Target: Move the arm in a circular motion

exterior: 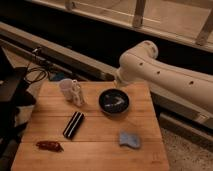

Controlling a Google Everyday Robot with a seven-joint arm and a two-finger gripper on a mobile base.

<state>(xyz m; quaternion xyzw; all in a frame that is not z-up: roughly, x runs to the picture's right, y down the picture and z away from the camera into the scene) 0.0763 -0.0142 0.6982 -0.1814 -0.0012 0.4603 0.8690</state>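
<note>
On the plank worktop (90, 150), left of the dark round bowl (114, 101), lie a wrinkled red packet (48, 145), a shiny black bar (73, 124) and a knobbly white object (72, 91). Just right of the bowl, nearer you, sits a soft blue sponge (130, 139). The glossy, tube-jointed arm (150, 67) ends at the bowl's far rim. Its pincer (118, 83) sits there; you cannot tell if it is wide or narrow. Sweep your circle high, even and clear.

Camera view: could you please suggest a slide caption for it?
White arm bends over a dark bowl on a wooden table; its gripper is not visible.
</note>
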